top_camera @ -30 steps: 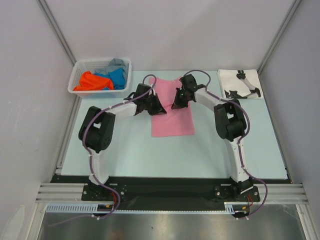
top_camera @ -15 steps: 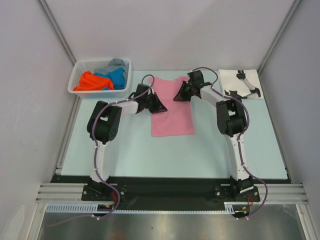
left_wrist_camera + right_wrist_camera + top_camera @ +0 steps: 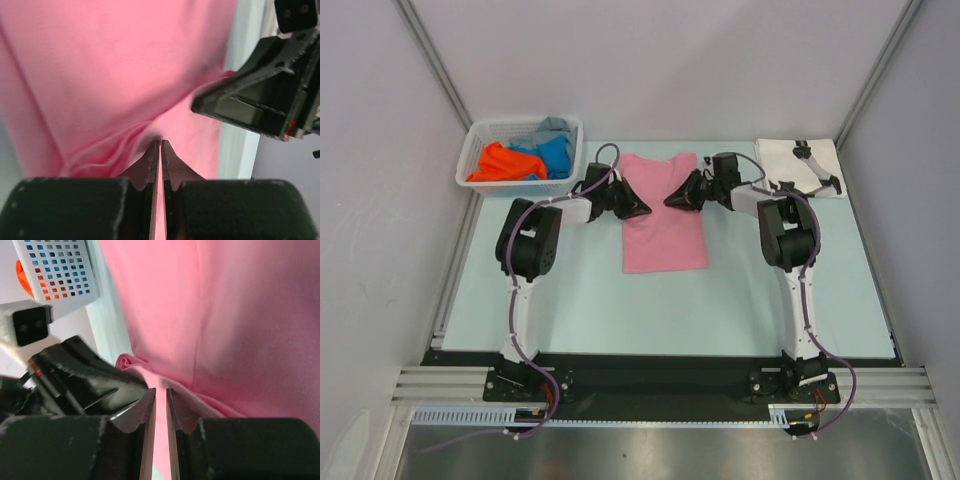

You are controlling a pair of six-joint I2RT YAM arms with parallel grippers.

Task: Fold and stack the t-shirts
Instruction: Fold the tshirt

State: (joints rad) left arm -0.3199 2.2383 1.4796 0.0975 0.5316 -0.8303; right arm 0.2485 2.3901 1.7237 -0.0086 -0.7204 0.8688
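Note:
A pink t-shirt (image 3: 663,225) lies flat in the middle of the table, collar toward the far edge. My left gripper (image 3: 638,205) sits low at the shirt's left side. In the left wrist view this gripper (image 3: 160,142) is shut on a bunched fold of the pink t-shirt (image 3: 110,75). My right gripper (image 3: 672,200) lies at the shirt's right side. Its jaws (image 3: 160,390) stand a narrow gap apart over the pink cloth (image 3: 225,315). Orange (image 3: 500,163), blue (image 3: 557,155) and grey (image 3: 553,127) t-shirts fill the basket. A white t-shirt with black print (image 3: 800,167) lies folded at the far right.
The white lattice basket (image 3: 525,123) stands at the table's far left corner and also shows in the right wrist view (image 3: 55,275). The two wrists face each other closely across the pink shirt. Grey walls enclose the pale blue table (image 3: 580,310).
The left gripper has dropped lower, and the shirt's upper part now lies wider and flatter. The right jaws have parted slightly.

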